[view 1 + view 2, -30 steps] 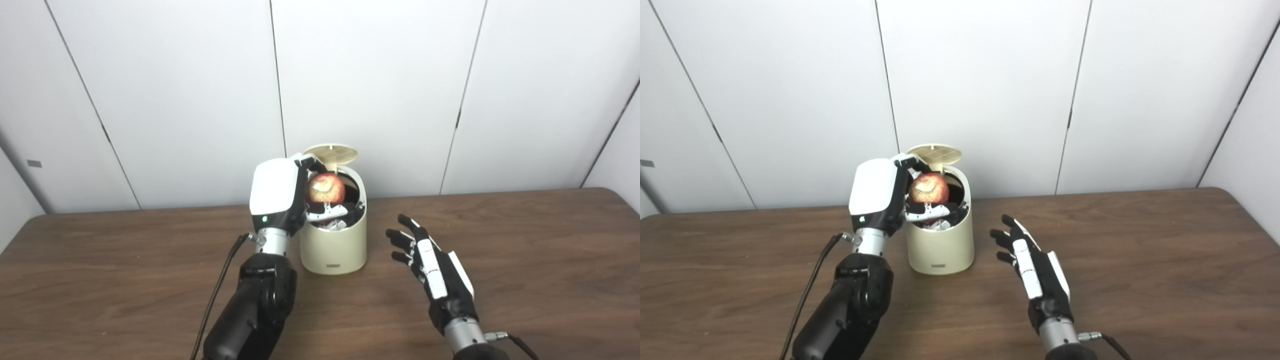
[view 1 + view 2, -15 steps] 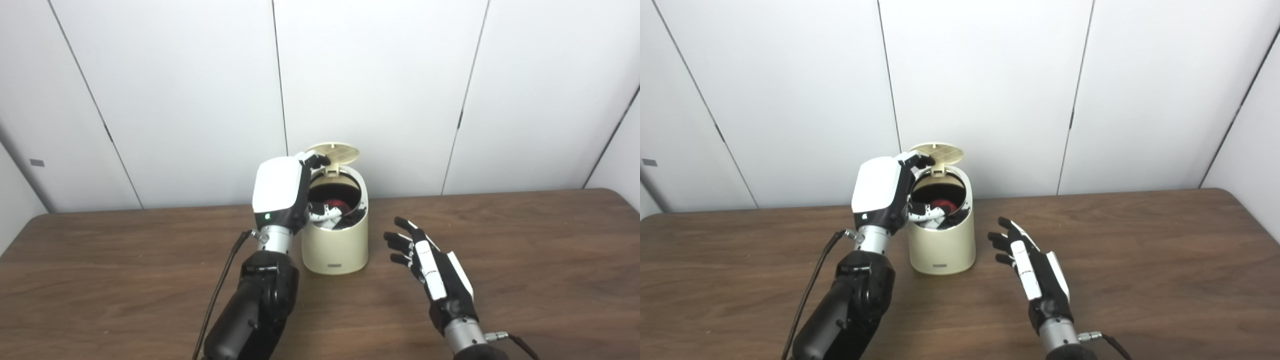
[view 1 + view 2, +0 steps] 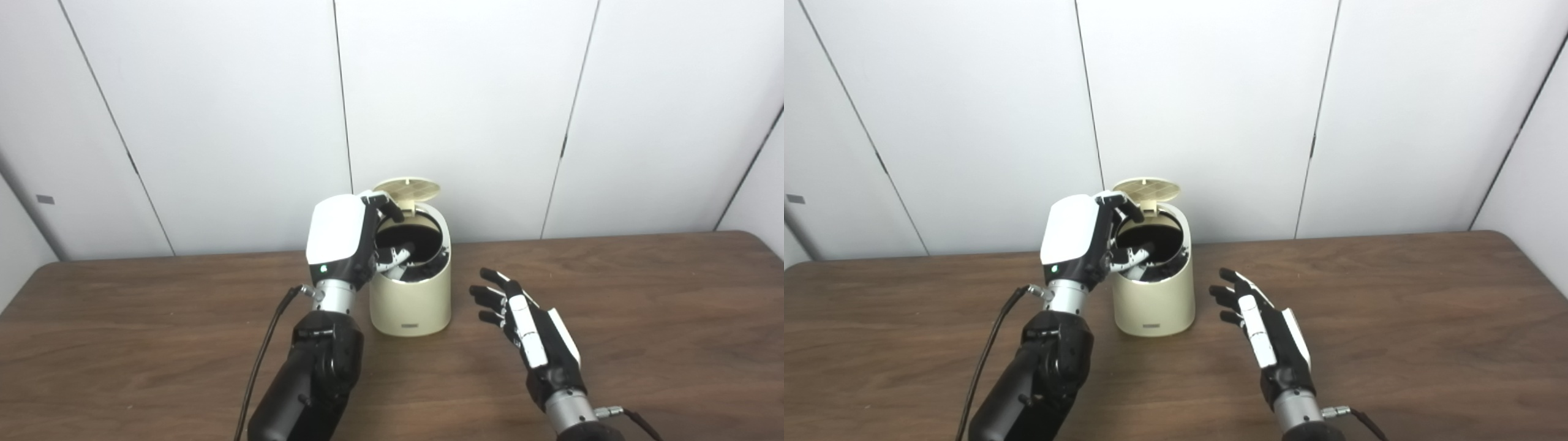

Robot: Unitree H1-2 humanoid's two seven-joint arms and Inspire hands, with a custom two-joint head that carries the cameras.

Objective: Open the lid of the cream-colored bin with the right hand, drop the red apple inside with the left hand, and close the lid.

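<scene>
Bin [image 3: 409, 300] mid-table [image 3: 643, 288], lid [image 3: 407, 187] raised behind; left hand [image 3: 346, 242] over its rim, right hand [image 3: 530, 331] apart rightward.

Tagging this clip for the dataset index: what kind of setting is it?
Probably a lab or test room, not a home. A bare brown wood table stands against plain white wall panels, and the only prop is a small cream bin with its lid up, between the robot's two hands.

One bin [image 3: 409, 294], one lid [image 3: 407, 188], two hands.
</scene>
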